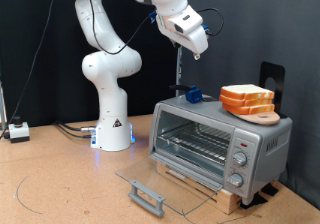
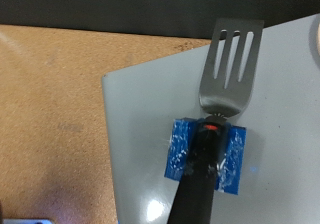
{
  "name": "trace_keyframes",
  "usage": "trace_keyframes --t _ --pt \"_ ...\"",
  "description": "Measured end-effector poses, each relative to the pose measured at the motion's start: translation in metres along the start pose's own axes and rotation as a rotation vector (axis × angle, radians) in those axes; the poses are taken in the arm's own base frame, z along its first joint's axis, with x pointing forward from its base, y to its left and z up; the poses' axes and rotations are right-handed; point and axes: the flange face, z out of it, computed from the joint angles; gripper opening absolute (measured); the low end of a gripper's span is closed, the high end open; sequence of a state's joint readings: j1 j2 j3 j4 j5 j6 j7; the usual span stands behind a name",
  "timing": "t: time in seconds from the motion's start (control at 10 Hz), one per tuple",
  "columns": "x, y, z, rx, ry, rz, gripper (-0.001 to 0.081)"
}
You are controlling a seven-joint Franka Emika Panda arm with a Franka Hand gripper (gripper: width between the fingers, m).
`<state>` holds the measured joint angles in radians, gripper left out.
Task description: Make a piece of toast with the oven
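Above the oven [image 1: 220, 140], whose door lies open, the gripper [image 1: 196, 46] hangs over the spatula [image 2: 226, 76]; it is open, and the slices of bread wait stacked on top, so grasping the handle seems the step in hand.

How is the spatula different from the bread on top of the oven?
The spatula is thin, with a dark handle and a shiny slotted metal blade; the bread is thick, pale and orange-crusted.
The spatula is a single tool standing in a blue holder; the bread is several slices in a stack.
The spatula sits directly below the robot's hand; the bread sits further toward the exterior view's right.
Both rest on top of the oven, whose door hangs open.
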<state>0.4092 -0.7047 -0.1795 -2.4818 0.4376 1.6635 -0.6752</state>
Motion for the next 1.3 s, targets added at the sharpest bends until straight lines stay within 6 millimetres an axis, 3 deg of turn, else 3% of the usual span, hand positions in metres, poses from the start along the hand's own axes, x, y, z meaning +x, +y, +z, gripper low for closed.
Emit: trace_keyframes --t 0.4,0.8,1.3 --pt "-0.024 -0.032 0.009 -0.166 0.066 0.107 0.0809" --pt "-0.033 -0.033 0.015 -0.228 0.111 0.100 0.0809" --pt "-0.041 -0.011 0.082 -0.249 0.030 0.098 0.0809"
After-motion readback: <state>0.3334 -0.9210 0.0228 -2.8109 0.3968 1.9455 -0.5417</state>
